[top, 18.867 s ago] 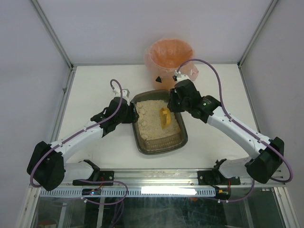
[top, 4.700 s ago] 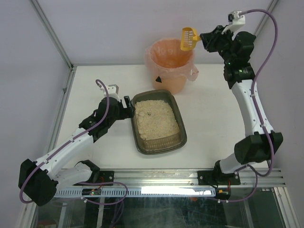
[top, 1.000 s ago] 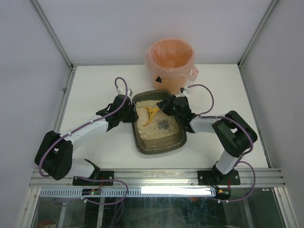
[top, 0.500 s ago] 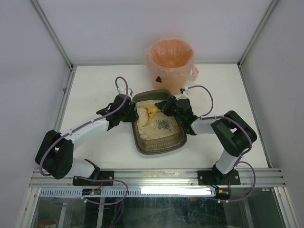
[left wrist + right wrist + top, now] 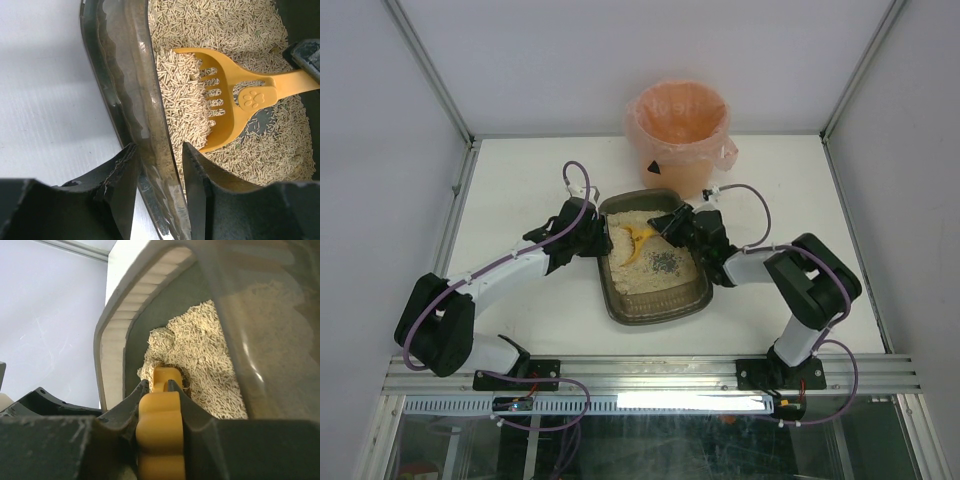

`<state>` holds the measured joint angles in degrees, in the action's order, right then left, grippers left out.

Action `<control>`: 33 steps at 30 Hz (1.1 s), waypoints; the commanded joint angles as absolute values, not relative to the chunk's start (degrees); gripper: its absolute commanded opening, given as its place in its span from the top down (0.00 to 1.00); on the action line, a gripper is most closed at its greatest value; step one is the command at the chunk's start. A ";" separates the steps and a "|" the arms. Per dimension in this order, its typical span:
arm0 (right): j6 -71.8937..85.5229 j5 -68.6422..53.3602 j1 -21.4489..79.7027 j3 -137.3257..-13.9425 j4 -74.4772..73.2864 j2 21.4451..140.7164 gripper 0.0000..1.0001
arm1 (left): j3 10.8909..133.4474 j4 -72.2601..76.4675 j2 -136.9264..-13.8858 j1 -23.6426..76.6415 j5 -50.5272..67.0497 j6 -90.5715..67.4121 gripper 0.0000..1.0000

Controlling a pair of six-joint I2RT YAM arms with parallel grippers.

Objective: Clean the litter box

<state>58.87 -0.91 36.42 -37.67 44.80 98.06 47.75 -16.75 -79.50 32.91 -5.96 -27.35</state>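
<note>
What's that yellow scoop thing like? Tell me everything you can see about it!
The yellow scoop looks like smooth plastic. It has a wide slotted head with raised sides and a long flat handle, and a little paw print is stamped where the two meet. Its head is dug into the beige litter inside the litter box, close to the wall on the left arm's side, and a heap of pellets sits in it. The right gripper pinches the end of the handle.

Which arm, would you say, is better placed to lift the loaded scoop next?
Right: the right pincer grips the scoop by its handle, whereas the left pincer only straddles the litter box wall.
</note>
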 commanded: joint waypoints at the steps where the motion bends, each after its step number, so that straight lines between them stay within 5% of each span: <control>1: 64.75 -6.47 39.15 -34.94 41.26 95.37 1.00 | 49.80 -14.01 -79.54 32.90 -5.84 -26.76 0.59; 15: 72.43 -4.52 36.22 -27.98 48.29 89.85 1.00 | 50.40 -15.60 -75.76 32.33 -7.33 -26.89 0.35; 33: 70.90 -4.51 32.45 -23.34 48.01 78.85 1.00 | 51.11 -17.10 -72.15 31.47 -8.77 -26.46 0.27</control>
